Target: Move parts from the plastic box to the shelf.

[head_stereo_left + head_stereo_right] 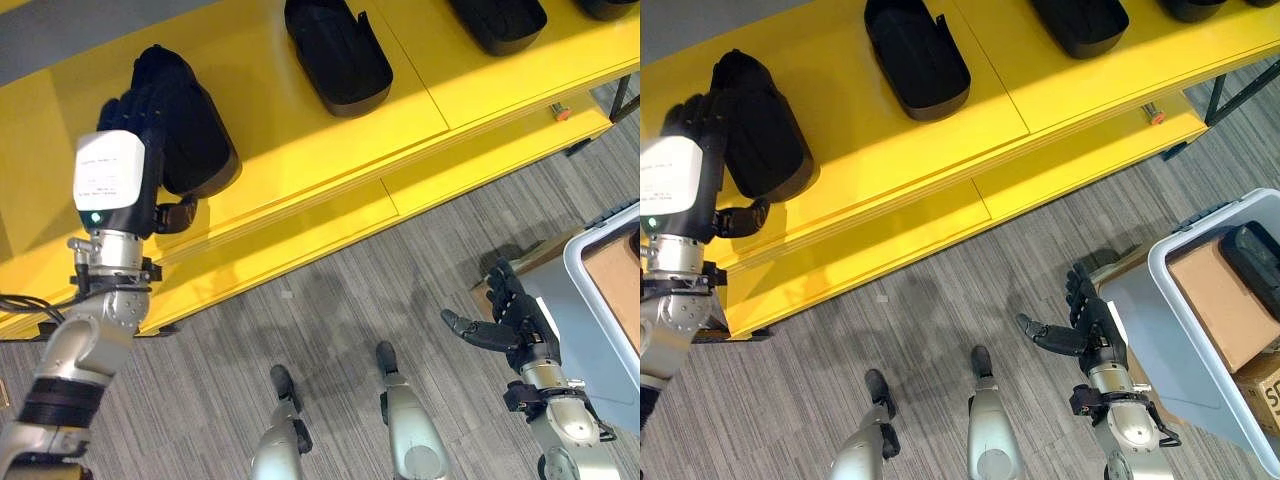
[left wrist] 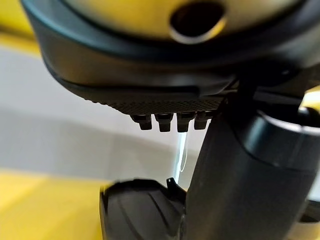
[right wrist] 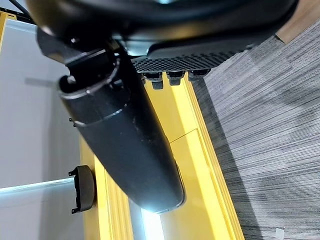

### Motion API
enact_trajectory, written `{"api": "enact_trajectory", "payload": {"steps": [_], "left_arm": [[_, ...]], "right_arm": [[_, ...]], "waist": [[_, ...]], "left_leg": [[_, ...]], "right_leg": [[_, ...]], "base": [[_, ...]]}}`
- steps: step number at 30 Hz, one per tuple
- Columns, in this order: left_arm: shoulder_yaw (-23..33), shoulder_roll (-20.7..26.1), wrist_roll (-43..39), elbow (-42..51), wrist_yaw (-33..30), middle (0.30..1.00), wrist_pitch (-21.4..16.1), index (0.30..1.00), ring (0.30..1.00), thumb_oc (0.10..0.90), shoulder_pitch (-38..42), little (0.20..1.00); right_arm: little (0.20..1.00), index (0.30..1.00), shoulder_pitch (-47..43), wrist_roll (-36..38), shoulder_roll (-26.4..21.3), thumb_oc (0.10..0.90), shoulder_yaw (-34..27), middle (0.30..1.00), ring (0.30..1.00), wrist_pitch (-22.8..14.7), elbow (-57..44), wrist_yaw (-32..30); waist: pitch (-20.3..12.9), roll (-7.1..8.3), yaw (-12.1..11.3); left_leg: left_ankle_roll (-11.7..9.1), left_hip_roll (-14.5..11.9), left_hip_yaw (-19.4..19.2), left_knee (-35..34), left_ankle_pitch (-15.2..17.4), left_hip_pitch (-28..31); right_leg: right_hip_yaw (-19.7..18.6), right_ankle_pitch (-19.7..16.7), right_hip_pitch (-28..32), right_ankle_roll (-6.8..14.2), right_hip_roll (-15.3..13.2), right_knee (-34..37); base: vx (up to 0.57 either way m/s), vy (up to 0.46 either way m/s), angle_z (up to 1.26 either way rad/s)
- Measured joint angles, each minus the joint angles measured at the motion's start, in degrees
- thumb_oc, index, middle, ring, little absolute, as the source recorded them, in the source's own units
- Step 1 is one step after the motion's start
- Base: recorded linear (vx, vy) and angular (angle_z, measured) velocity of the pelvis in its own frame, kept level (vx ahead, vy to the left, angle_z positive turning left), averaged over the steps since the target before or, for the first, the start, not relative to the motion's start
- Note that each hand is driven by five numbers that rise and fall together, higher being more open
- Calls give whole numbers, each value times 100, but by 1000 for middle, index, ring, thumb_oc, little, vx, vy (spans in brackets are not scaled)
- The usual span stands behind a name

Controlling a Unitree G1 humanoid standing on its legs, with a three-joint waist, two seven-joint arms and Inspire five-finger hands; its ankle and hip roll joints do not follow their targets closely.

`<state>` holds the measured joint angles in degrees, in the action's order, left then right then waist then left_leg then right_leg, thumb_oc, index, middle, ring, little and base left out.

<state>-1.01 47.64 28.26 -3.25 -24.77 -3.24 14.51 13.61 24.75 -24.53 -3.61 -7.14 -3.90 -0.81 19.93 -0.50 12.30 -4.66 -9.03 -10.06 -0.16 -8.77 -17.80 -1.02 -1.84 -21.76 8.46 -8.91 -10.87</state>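
1. The black part [image 1: 185,125] sits on the yellow shelf [image 1: 300,150] near its front edge. It looks like hard molded plastic, so probably stiff, light and a bit slick.
2. Left hand [image 1: 140,140] has its fingers open along the part's side and its thumb at the near end, which seems the sensible hold.
3. Right hand [image 1: 1090,325] hangs empty with fingers spread, beside the plastic box [image 1: 1200,300].
4. More parts [image 1: 335,50] line the shelf.

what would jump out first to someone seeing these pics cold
The long bright yellow shelf across the top, with glossy black moulded plastic parts spaced along it. At its left end the robot's left hand is open beside another black part resting on the shelf. At lower right the right hand hangs open and empty beside a grey plastic box holding a brown block.
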Motion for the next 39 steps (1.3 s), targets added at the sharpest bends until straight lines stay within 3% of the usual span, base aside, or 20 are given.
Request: {"api": "enact_trajectory", "payload": {"steps": [4, 15, 26, 31, 39], "left_arm": [[78, -248, -509, 264, 206, 1000, -99, 1000, 1000, 900, -309, 1000], [47, -670, -1467, 311, 431, 1000, -92, 1000, 1000, 900, -105, 1000], [-262, -668, -1689, -725, 379, 1000, -6, 1000, 1000, 900, 916, 1000], [-500, -656, -1688, -1045, 358, 1000, 100, 1000, 1000, 900, 1128, 1000], [-837, -315, -1461, -1469, 248, 1000, 312, 1000, 1000, 900, 1665, 1000]], "right_arm": [[1000, 1000, -3, 0, 4, 900, -32, 1000, 1000, 26, 0, -5], [1000, 1000, 0, -1, 10, 900, -46, 1000, 1000, 145, 1, -3], [1000, 1000, 21, -1, 11, 900, -39, 1000, 1000, 237, 4, 5], [1000, 1000, 56, 0, 11, 900, 30, 1000, 1000, 242, 4, 6], [1000, 1000, 187, 3, 6, 900, 54, 1000, 1000, 251, 3, 5]], "waist": [[-1, 1, -10], [-3, 6, 27], [-166, 91, 55], [-203, 141, 192], [-203, 141, 204]], "left_leg": [[-1, 2, 8, 3, -1, -1], [-6, 0, 2, 28, -5, -12], [-10, -1, -68, 106, -1, -124], [-10, -2, -76, 117, 0, -117], [-15, -4, -104, 114, 7, -131]], "right_leg": [[-2, 48, -34, 1, -6, -89], [-31, 179, -182, -23, -6, -377], [-129, 183, -378, -24, 2, -501], [-142, 183, -377, -24, 5, -505], [-166, 183, -407, -24, 9, -494]], "base": [[0, 0, 0], [0, 0, 0], [1, -2, -3], [0, 0, 0], [2, 0, -1]]}}
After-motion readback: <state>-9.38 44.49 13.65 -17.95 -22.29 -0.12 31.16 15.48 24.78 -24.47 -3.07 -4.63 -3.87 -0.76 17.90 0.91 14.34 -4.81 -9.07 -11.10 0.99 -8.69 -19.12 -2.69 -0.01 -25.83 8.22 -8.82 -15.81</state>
